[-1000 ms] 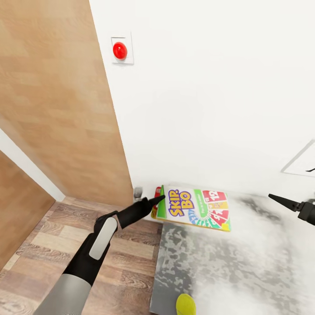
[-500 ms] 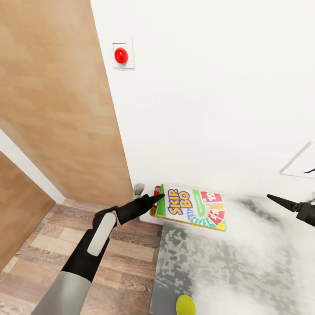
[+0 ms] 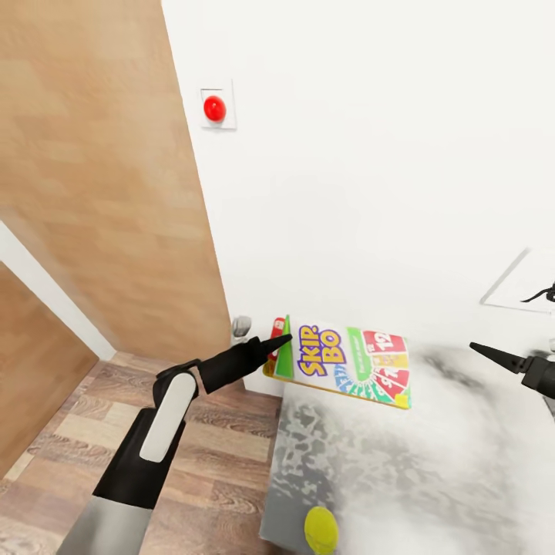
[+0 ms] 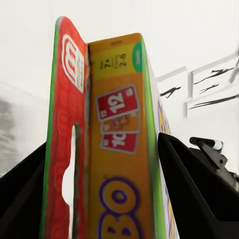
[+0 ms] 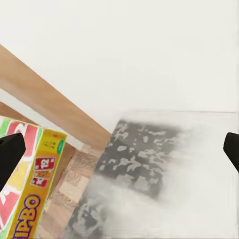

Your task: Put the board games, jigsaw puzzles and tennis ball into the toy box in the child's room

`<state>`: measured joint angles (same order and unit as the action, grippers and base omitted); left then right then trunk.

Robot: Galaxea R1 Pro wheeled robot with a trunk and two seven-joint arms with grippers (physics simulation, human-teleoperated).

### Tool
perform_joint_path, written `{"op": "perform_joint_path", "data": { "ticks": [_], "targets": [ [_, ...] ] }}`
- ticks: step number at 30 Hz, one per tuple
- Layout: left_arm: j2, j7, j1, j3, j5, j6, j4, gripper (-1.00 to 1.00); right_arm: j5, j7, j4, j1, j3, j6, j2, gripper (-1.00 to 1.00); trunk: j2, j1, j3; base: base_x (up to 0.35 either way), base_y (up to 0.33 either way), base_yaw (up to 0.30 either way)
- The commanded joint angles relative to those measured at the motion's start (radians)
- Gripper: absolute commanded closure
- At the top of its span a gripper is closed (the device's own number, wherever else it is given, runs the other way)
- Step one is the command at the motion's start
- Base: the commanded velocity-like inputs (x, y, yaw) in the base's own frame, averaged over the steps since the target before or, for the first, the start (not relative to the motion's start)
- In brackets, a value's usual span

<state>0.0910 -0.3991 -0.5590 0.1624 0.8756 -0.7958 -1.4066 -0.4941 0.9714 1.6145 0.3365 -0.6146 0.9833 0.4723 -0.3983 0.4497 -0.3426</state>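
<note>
From the head camera, the left gripper [image 3: 279, 341] is clamped on the short end of the Skip-Bo board game [image 3: 347, 363], holding it nearly flat in the air over the far corner of the table [image 3: 432, 470], close to the white wall [image 3: 370, 154]; the box overhangs the table's edge on the door side. The tennis ball [image 3: 321, 529] sits on the table's near edge, well apart from the box. The right gripper [image 3: 493, 357] hovers on the other side of the box from the left one, apart from it, and from here I cannot tell how its jaws stand. The step in hand looks like carrying this game to the toy box, so the next move calls for turning toward the box while keeping the game level. In the left wrist view, the dark fingers [image 4: 194, 189] flank the board game [image 4: 122, 149], pressed on its faces, with black silhouette pictures [image 4: 209, 82] on the wall beyond. In the right wrist view, two finger tips show at opposite edges, spread wide with nothing between them, and a corner of the board game [image 5: 35, 174] lies beside the mottled grey-white table [image 5: 164, 169]. A wooden door [image 3: 100, 177], a red wall button [image 3: 214, 109] and plank floor [image 3: 200, 455] lie beyond the table's edge.
</note>
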Motion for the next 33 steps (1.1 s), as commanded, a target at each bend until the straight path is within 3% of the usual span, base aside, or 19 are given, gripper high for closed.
{"op": "perform_joint_path", "data": {
  "ticks": [1, 8, 33],
  "targets": [
    [0.001, 0.0, 0.0, -0.001, -0.003, -0.005, -0.001, 1.0, 0.002, 0.004, 0.0, 0.001, -0.001, 0.004, 0.0, -1.0, -0.002, 0.0, 0.0, -0.167, -0.075, 0.0],
    [0.002, 0.003, 0.047, -0.002, -0.003, -0.036, -0.098, 1.0, 0.002, 0.005, 0.0, 0.001, 0.0, 0.004, 0.0, -1.0, -0.002, 0.0, 0.011, -0.121, -0.056, 0.0],
    [0.013, 0.006, 0.067, -0.003, -0.006, -0.051, -0.13, 1.0, 0.002, 0.006, 0.001, 0.0, 0.001, 0.006, 0.002, -1.0, -0.002, 0.0, 0.046, -0.017, -0.008, 0.0]
  ]
}}
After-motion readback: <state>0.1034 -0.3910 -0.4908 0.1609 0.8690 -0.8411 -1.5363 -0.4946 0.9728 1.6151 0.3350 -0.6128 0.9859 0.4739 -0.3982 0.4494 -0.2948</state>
